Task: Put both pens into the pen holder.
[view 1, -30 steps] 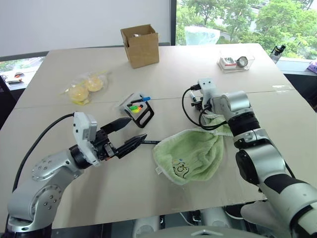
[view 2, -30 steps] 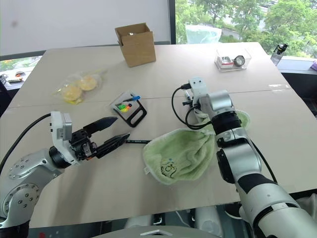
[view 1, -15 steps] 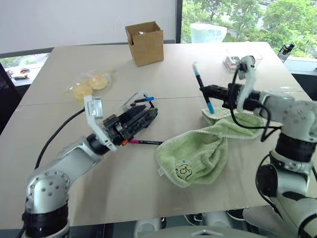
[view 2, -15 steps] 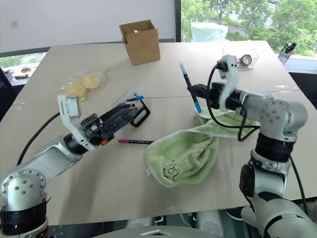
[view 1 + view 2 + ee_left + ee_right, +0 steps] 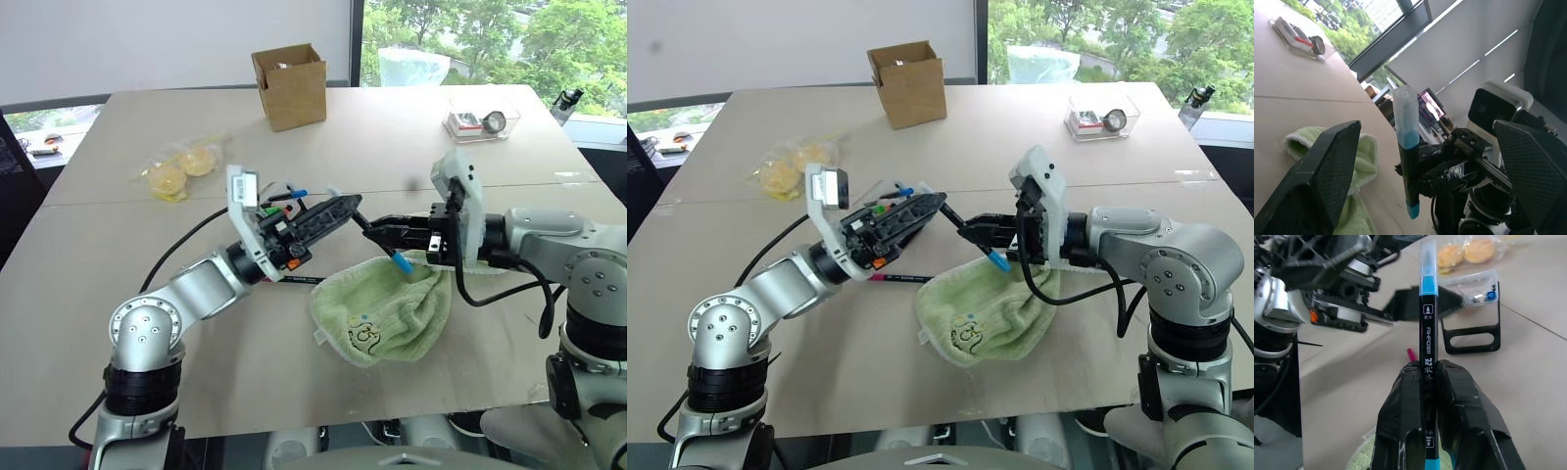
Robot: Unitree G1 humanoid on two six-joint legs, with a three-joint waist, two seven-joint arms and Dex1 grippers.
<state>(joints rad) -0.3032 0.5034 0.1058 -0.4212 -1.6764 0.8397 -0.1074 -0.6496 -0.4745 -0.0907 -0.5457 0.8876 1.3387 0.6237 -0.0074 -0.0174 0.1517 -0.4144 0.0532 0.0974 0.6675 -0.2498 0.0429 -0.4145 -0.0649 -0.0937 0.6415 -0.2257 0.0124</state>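
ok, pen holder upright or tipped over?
Tipped. The pen holder lies on its side on the table, highlighters inside.

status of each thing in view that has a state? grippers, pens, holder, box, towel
left gripper: open, fingers either side of the blue-capped pen, not gripping.
right gripper: shut on blue-capped pen.
blue-capped pen: held off the table, cap on.
pink-capped pen: lying on the table.
pen holder: tipped on its side.
cardboard box: upright, top flaps open.
green towel: crumpled on the table.
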